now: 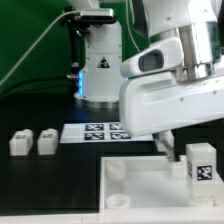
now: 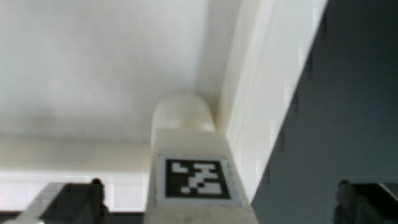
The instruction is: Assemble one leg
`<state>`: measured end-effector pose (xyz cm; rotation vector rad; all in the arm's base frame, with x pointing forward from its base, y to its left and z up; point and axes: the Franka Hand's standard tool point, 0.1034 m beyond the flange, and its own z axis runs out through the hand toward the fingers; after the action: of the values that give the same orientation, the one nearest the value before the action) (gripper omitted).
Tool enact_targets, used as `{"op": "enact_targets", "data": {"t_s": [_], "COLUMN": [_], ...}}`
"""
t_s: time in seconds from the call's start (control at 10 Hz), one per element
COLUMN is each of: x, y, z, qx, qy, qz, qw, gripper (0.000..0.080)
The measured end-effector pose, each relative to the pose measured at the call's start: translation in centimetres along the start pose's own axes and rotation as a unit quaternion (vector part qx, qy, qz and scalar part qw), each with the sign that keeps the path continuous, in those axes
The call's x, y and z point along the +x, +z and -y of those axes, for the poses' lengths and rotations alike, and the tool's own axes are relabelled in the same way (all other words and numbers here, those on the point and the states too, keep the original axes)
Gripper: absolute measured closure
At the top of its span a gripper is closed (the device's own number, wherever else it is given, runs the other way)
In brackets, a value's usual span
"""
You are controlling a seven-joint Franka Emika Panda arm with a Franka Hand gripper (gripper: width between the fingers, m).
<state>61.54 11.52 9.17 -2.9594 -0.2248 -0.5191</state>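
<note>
The leg (image 1: 198, 165), likely a light, stiff, rather slippery plastic post, stands upright at a corner of the tray (image 1: 140, 190) and best takes a pinch across its flat sides; the gripper (image 2: 217, 202) hangs open beside it.

Upright leg (image 1: 198, 165) sits at the tray (image 1: 140, 200) corner on the exterior view's right, raised rim just beside it. The gripper (image 2: 217, 203) straddles it, fingers (image 2: 71, 200) wide, clear gap each side. Tray middle is bare, open to pass. Two loose legs (image 1: 20, 143) lie close together toward that view's left; marker board (image 1: 98, 130) lies flat behind the tray. Arm base (image 1: 100, 60) blocks the back.
</note>
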Motion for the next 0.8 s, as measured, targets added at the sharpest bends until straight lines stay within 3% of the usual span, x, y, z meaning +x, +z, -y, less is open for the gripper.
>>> {"op": "enact_targets", "data": {"t_s": [0.8], "x": [0.0], "y": [0.0], "z": [0.0], "qx": [0.0], "qy": [0.0], "qz": [0.0], "qw": [1.0], "gripper": [0.0151]}}
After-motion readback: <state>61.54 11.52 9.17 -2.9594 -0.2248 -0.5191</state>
